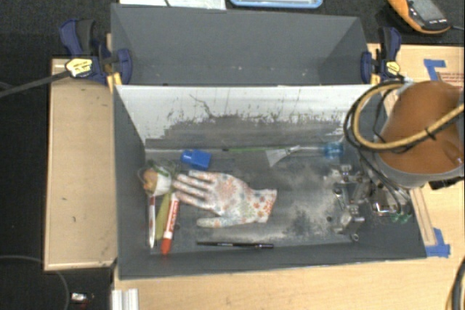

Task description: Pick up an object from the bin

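Camera view: gripper (pixel 350 208) sits low at the bin's (pixel 232 109) right end. Jaws spread or pressed — cannot tell — floral glove (pixel 236 201) well apart.

Bare floor (pixel 305 189) between glove (pixel 236 201) and hand (pixel 348 216)

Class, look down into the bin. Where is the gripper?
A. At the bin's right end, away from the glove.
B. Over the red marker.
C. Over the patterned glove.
A: the gripper is at the right end of the bin, while the patterned glove and red marker lie well to its left.
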Controlling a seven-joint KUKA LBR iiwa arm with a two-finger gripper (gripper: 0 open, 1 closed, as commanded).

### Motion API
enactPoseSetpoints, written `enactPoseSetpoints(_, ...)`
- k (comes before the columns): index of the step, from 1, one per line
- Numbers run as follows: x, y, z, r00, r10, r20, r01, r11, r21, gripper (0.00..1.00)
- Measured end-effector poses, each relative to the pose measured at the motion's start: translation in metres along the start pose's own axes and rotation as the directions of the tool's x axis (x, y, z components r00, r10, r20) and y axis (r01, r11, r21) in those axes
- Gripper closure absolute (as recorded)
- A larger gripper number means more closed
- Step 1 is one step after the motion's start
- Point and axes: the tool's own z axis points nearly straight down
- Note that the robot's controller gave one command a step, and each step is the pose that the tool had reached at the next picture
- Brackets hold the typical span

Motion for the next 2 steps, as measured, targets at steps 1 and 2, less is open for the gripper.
enactPoseSetpoints(1,-0.002,0.0,-0.004,1.0,-0.004,0.008,0.004,1.0,0.001,0.0)
enactPoseSetpoints(2,-0.009,0.059,0.045,0.969,-0.247,0.012,0.247,0.969,0.005,0.0)
